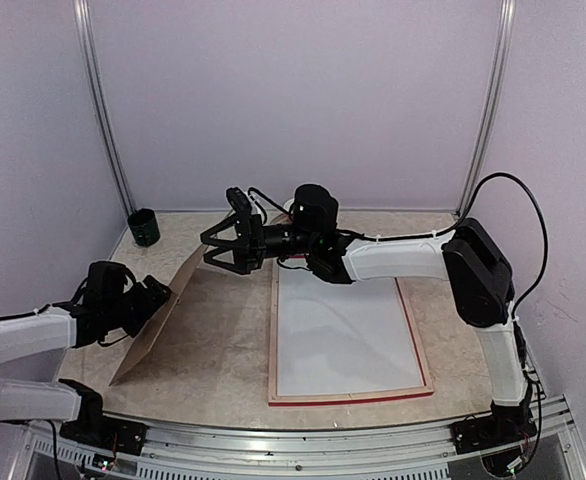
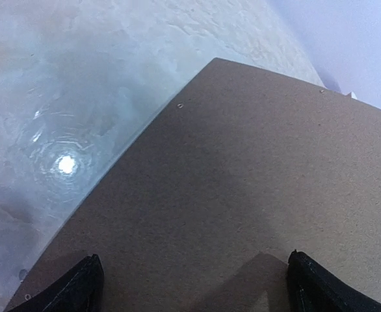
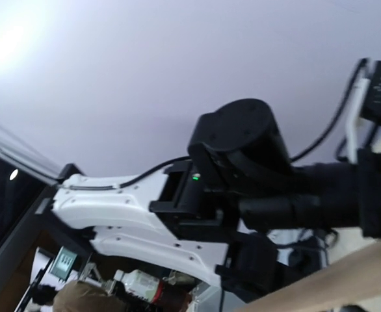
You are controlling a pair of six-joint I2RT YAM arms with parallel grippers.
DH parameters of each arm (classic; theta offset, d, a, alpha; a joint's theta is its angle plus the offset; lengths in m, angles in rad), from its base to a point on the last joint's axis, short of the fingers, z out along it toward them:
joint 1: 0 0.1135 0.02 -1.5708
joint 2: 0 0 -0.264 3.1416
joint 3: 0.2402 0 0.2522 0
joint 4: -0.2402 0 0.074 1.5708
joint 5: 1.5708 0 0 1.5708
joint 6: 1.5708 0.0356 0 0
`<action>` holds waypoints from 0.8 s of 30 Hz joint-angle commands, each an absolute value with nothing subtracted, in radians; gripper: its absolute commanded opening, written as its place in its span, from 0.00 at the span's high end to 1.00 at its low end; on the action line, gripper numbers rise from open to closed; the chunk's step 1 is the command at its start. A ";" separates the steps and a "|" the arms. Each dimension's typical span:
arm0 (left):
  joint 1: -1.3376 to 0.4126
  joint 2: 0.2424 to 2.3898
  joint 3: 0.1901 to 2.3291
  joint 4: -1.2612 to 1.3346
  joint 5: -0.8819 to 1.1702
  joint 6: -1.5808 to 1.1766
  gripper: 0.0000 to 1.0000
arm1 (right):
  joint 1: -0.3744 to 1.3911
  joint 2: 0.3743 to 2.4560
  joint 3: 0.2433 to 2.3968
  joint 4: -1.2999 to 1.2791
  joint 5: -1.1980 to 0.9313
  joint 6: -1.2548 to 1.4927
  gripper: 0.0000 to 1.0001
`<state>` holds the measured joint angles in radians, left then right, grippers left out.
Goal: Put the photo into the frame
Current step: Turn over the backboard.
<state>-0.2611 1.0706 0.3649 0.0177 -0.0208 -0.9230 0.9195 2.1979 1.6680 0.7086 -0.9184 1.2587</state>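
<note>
The frame (image 1: 273, 340) lies flat right of centre, with pale wood edges and a red strip along its near side. A white sheet (image 1: 343, 335) fills it; no picture side of the photo shows in any view. A brown backing board (image 1: 163, 320) stands steeply tilted on its edge left of the frame. It fills the left wrist view as the brown board (image 2: 242, 182). My left gripper (image 1: 158, 298) is open against the board's left face, and its gripper (image 2: 200, 292) spreads wide there. My right gripper (image 1: 220, 255) is open at the board's top corner.
A dark green cup (image 1: 143, 228) stands at the back left corner. The right arm (image 1: 393, 258) reaches across the frame's far end. The right wrist view shows that arm, the wall and a tan edge (image 3: 333, 279).
</note>
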 commanded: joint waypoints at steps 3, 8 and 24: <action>-0.358 1.099 0.416 0.054 0.084 -0.953 0.03 | 0.953 2.280 1.820 0.739 -0.950 1.267 0.01; -0.402 1.118 0.442 0.063 0.080 -0.975 0.03 | 0.955 2.326 1.895 0.696 -0.956 1.256 0.01; -0.453 1.108 0.505 0.093 0.103 -1.023 0.03 | 0.963 2.359 2.019 0.565 -0.951 1.205 0.01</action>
